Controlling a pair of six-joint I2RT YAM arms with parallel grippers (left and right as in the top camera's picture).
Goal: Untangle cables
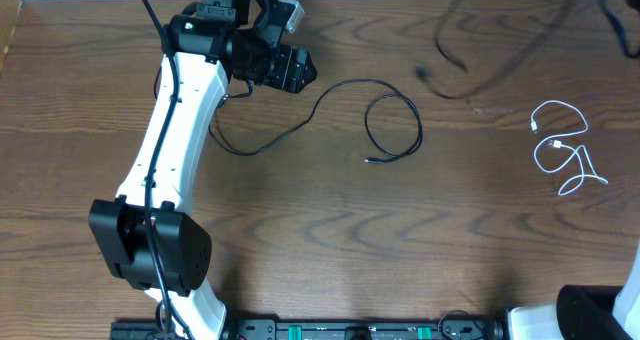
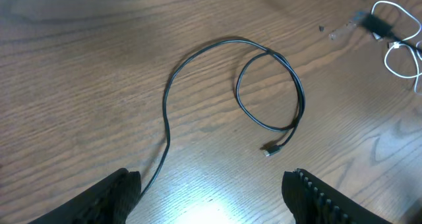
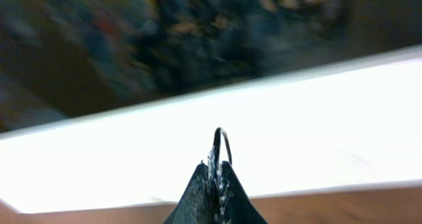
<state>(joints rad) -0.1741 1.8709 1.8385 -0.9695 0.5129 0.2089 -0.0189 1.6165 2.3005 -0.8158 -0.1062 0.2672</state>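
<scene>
From above, the left gripper (image 1: pixel 298 72) hangs over the far part of the table (image 1: pixel 300 230), near the middle, and from here I cannot tell how its fingers stand. A looped black cable (image 1: pixel 395 125) lies flat on the wood just right of it, its plug end (image 1: pixel 371 160) below the loop. A white cable (image 1: pixel 560 148) lies coiled well apart near the right edge, and a second black cable (image 1: pixel 480 50) shows blurred at the far right. In the left wrist view, the fingers (image 2: pixel 119 196) stand wide apart, holding nothing, and the looped black cable (image 2: pixel 270 92) lies ahead of them, one strand running down just beside the left finger. In the blurred right wrist view, the right gripper (image 3: pixel 216 168) is pinched closed on a thin black cable whose bend (image 3: pixel 222 141) pokes above the fingertips.
</scene>
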